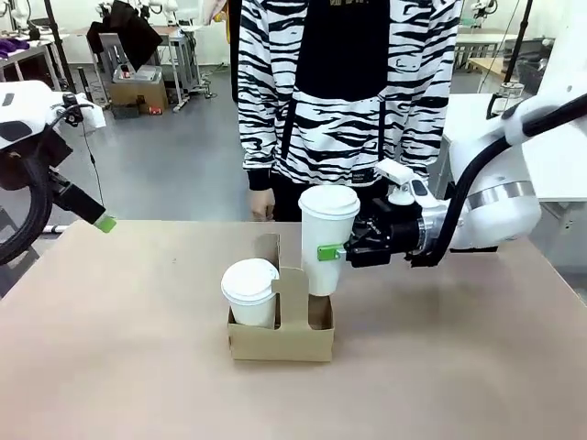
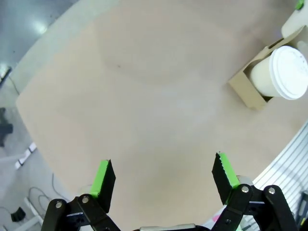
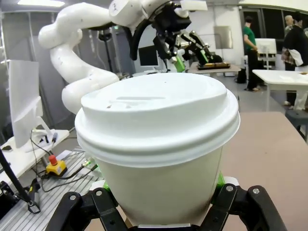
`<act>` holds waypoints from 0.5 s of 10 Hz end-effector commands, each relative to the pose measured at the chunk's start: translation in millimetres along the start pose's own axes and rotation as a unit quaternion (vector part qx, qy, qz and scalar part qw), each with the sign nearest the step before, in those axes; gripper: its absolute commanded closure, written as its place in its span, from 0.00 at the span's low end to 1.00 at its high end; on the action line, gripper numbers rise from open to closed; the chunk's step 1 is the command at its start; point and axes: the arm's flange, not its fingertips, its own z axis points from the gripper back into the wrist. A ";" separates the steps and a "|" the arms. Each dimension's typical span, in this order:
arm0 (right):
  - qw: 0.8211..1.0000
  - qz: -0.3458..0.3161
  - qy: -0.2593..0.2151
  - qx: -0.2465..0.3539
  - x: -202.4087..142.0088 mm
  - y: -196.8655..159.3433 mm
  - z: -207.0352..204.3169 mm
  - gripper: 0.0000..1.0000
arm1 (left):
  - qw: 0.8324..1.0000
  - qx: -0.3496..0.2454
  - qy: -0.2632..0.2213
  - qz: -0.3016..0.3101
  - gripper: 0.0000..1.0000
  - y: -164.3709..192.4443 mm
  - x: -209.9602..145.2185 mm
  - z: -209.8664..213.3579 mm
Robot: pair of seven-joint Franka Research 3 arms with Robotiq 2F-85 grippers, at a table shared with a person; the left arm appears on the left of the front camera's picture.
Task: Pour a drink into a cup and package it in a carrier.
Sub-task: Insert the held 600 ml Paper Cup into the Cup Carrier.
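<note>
No text, label, brand or number can be read on anything.

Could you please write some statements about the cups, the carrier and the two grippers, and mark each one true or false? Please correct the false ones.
1. The right gripper is shut on a lidded white cup. True.
2. The brown carrier holds no cup. False: a second lidded cup stands in one of its slots.
3. The left gripper is open and holds nothing. True.
4. The gripped cup lies on its side. False: it is upright, at the carrier's free slot.
</note>
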 end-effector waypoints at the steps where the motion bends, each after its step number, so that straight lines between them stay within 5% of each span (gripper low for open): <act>1: 1.000 0.008 -0.007 0.025 -4.9 -6.9 -3.6 0.19 | 1.000 -0.020 0.004 0.008 0.00 -1.5 -9.0 -11.5; 5: 0.999 -0.015 -0.018 0.040 -30.2 -7.5 -8.1 0.19 | 1.000 0.000 0.000 0.000 0.00 0.0 0.0 0.0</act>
